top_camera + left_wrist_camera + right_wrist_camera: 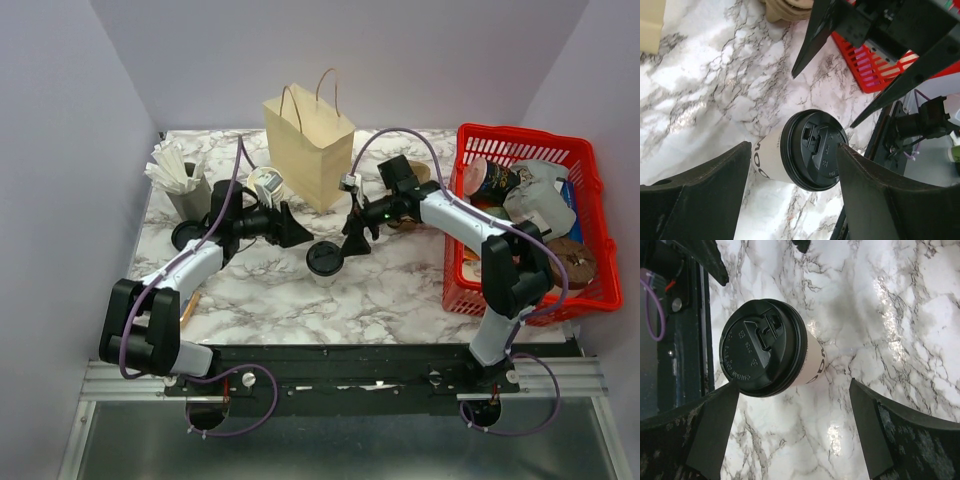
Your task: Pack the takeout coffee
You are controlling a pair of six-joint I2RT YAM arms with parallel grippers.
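My coffee cup [324, 260] stands up straight on the marble desk [400, 290], in the middle, a little toward my side. It is white, with dark letters on its side. Its round black lid [812, 150] is on top.

My left gripper [298, 236] is spread wide and holds nothing. It points at the cup from the left. In my left wrist view the cup sits at the mouth of the gap. One finger [865, 190] is so close to the edge of the lid that I cannot tell if it touches. The other finger [700, 190] is apart from the cup.

My right gripper [353, 245] is spread wide too, and it also holds nothing. It comes at the cup from the right and from a bit behind. In my right wrist view the cup is out past my fingertips, nearer to one finger [705, 430] than the other.

So the cup is between my two grippers, and neither one has it.

The brown paper bag [308, 148] stands behind the cup with its handles up. The cup is out on the desk, in front of the bag. A red basket [520, 133] full of things sits far to the right.
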